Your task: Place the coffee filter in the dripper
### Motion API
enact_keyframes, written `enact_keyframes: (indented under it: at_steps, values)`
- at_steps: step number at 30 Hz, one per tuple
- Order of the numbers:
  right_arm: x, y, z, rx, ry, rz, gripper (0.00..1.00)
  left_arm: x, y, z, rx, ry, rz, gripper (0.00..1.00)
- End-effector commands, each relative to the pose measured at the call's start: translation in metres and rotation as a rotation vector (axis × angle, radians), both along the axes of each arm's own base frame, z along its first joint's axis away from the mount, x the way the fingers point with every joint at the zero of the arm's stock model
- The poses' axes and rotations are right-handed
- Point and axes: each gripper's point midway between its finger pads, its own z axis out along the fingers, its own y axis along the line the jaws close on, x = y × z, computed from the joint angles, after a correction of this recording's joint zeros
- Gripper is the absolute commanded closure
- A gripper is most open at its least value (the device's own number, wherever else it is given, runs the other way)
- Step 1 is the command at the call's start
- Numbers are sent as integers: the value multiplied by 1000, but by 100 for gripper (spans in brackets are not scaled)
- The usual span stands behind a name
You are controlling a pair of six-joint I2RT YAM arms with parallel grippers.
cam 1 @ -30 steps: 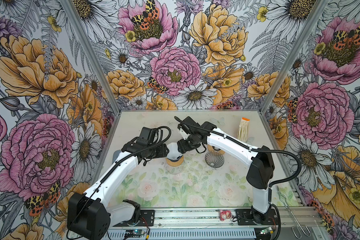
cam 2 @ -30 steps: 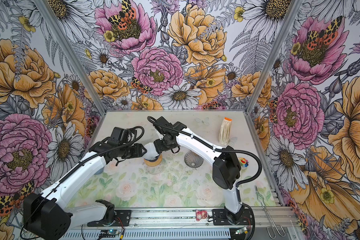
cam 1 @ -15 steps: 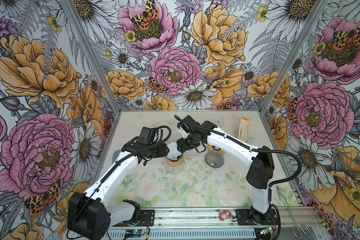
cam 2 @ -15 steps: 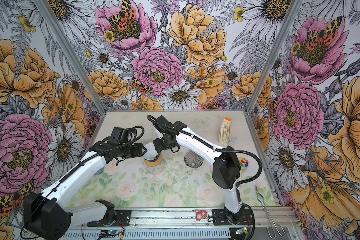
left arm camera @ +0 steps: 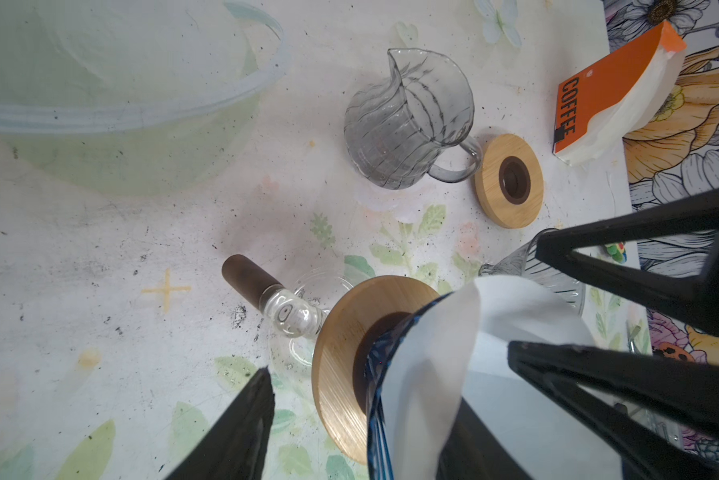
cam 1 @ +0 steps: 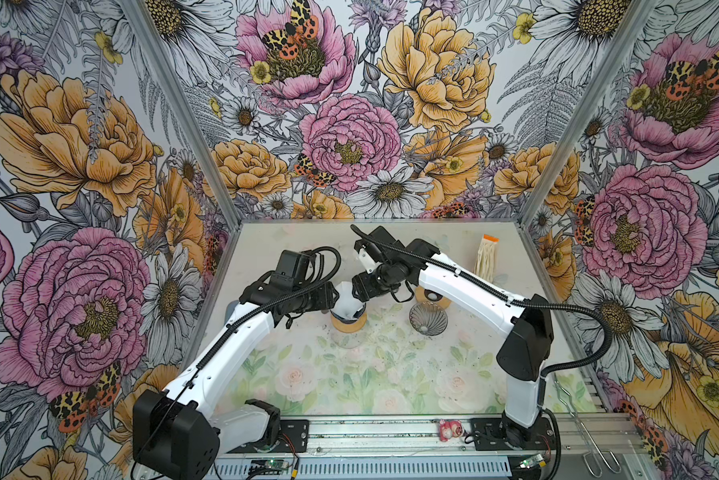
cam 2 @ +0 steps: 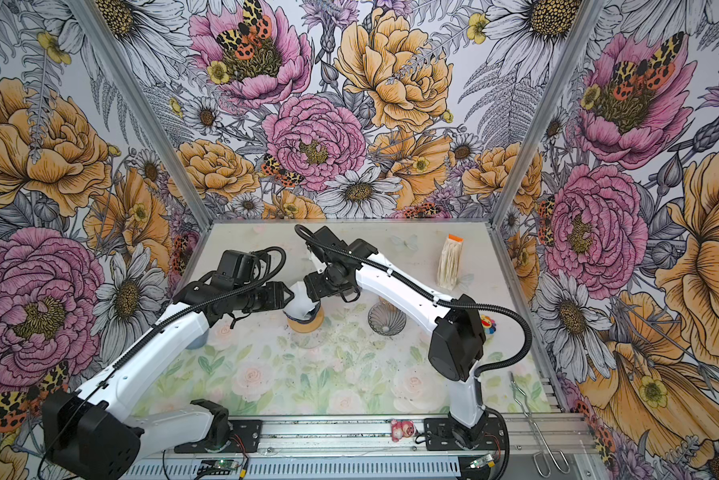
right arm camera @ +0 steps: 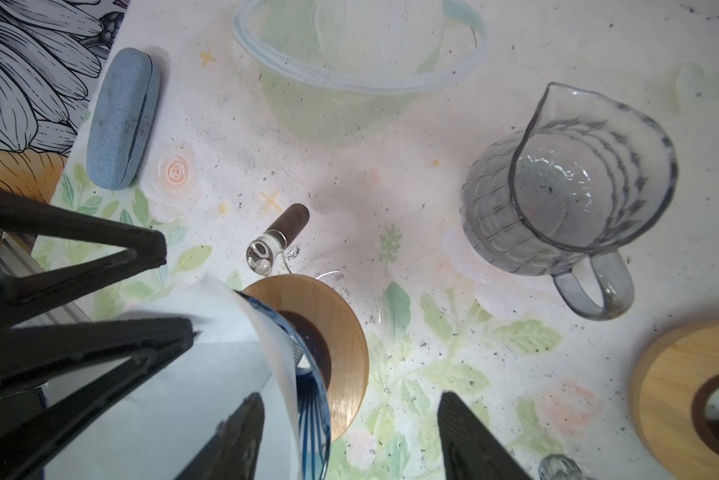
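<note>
The white paper coffee filter [cam 1: 346,300] [left arm camera: 432,365] [right arm camera: 170,374] stands as a cone in the blue ribbed glass dripper [left arm camera: 376,399] [right arm camera: 314,399]. The dripper has a wooden collar [cam 1: 349,325] [cam 2: 306,323] and rests on a clear glass server with a dark handle [right arm camera: 295,218]. My left gripper [cam 1: 333,297] [left arm camera: 357,440] is open across the cone's wall, one finger outside and one inside the filter. From the opposite side my right gripper [cam 1: 357,291] [right arm camera: 349,440] is open in the same way.
A grey glass pitcher [right arm camera: 569,187] and a spare wooden collar [left arm camera: 509,180] stand behind the dripper, and a ribbed glass cone [cam 1: 428,318] to its right. An orange filter packet [cam 1: 487,257] lies back right, a clear bowl [right arm camera: 349,62] at the back, a blue-grey case [right arm camera: 120,120] at the left edge.
</note>
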Motion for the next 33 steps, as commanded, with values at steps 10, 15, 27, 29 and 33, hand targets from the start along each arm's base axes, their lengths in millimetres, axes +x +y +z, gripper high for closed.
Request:
enact_keyframes:
  at_steps: [10, 15, 27, 29, 33]
  values:
    - [5, -3, 56, 82, -149, 5, 31, 5, 1, 51, -54, -144, 10, 32]
    - [6, -10, 63, 80, -186, 2, 31, 3, 2, 55, -59, -155, 10, 32]
    - [22, -59, 91, 224, -223, -138, 31, 0, -2, 99, -68, -294, -54, 17]
    - [25, -73, 91, 219, -229, -173, 32, 0, -6, 108, -70, -324, -77, 15]
    - [30, -104, 87, 200, -240, -239, 32, 0, -14, 122, -72, -373, -120, 11]
